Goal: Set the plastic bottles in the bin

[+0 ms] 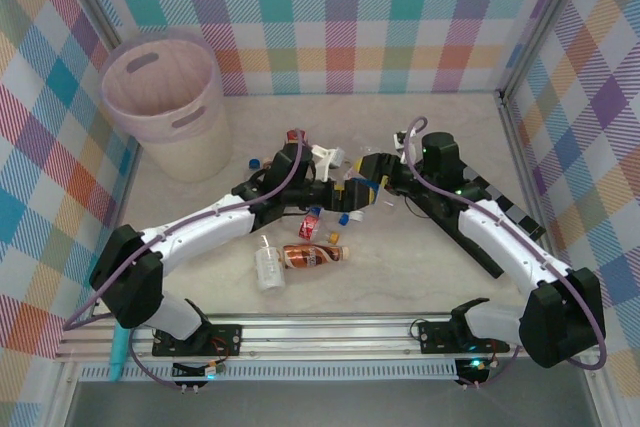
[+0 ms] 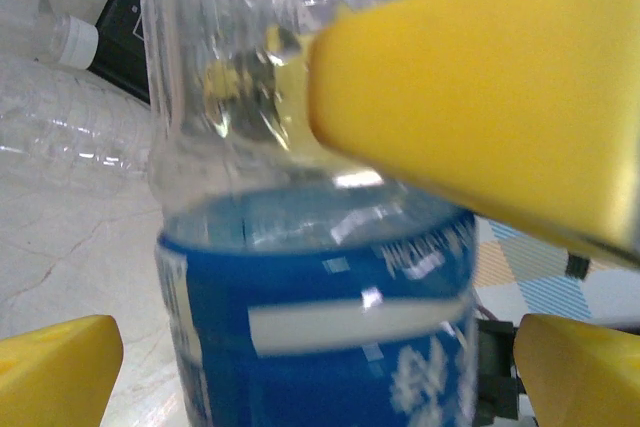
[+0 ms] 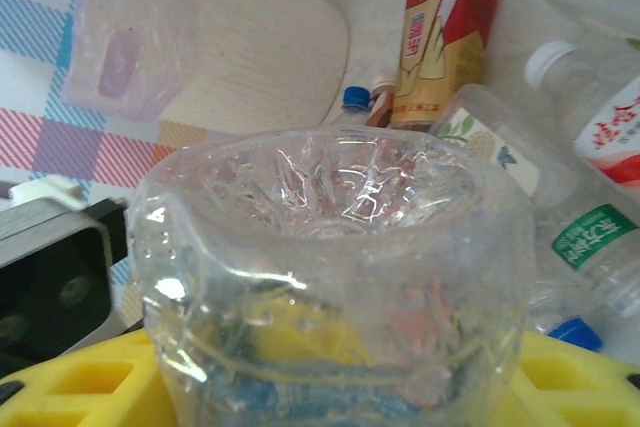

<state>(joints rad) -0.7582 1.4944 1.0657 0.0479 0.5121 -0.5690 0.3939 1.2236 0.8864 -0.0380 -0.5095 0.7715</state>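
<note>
A clear bottle with a blue label (image 2: 320, 337) is upright between the two yellow fingers of my left gripper (image 2: 320, 372). That gripper is open, with a gap on each side of the bottle. My right gripper (image 3: 330, 377) is shut on this same bottle (image 3: 330, 247), and its wall is dented. One of its yellow fingers (image 2: 480, 97) presses the clear upper part. Both grippers (image 1: 345, 192) (image 1: 378, 169) meet at mid-table. The pale pink bin (image 1: 190, 152) stands at the far left. Other bottles lie loose: a brown one (image 1: 313, 256), a clear one (image 1: 268, 265), a red-labelled one (image 1: 311, 224).
Beyond the held bottle lie a green-labelled bottle (image 3: 590, 237), a red-labelled one (image 3: 610, 127) and a tan-and-red carton (image 3: 440, 37). The bin (image 3: 130, 37) shows far off. Crushed clear bottles (image 2: 60, 127) lie left of my left gripper. Checked walls enclose the table.
</note>
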